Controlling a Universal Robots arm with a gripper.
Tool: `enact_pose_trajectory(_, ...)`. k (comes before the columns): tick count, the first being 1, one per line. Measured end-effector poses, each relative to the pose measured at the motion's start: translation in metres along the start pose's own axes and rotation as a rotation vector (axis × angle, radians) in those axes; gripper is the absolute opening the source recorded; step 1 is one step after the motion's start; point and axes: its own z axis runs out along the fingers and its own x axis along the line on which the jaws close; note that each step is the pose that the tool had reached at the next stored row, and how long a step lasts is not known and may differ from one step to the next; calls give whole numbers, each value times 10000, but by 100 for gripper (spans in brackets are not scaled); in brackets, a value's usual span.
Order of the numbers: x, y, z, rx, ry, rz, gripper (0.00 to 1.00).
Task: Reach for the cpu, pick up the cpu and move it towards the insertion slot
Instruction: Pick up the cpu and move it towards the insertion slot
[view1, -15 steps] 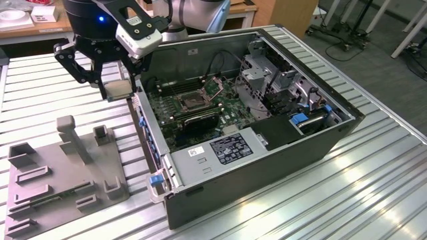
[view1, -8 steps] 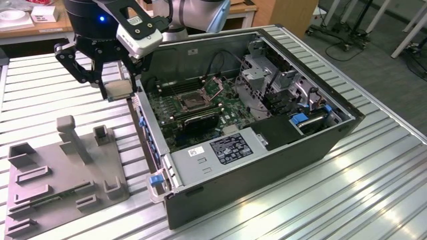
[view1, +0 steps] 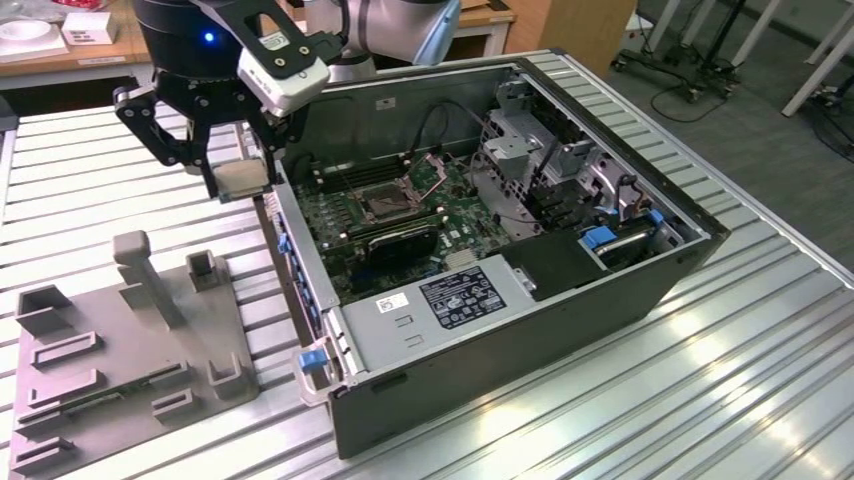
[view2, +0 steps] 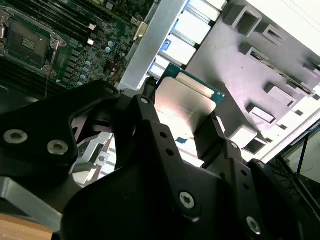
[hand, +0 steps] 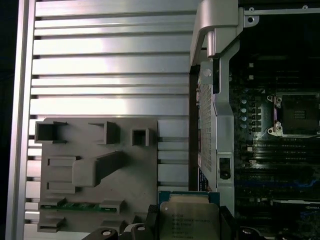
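Gripper (view1: 230, 165) clamps cpu (hand: 189, 220), faint unreadable print on face.

Computer case (view1: 561, 300) lies open on slatted table (view1: 747, 380). Fixture block (view1: 120, 350) on table at exterior view's left of case, just beside it. Insertion slot (view1: 383, 200) in board inside case, in both wrist views too (view2: 30, 45) (hand: 298, 114). Gripper (view1: 227, 170) holds cpu (view1: 244, 180) above table, just outside case wall, between block and slot.
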Motion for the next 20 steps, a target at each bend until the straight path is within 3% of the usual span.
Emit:
enact_pose_trajectory(13,-217,5,8,0,0,10,55)
enact_pose_trajectory(20,-272,6,10,0,1,10,55)
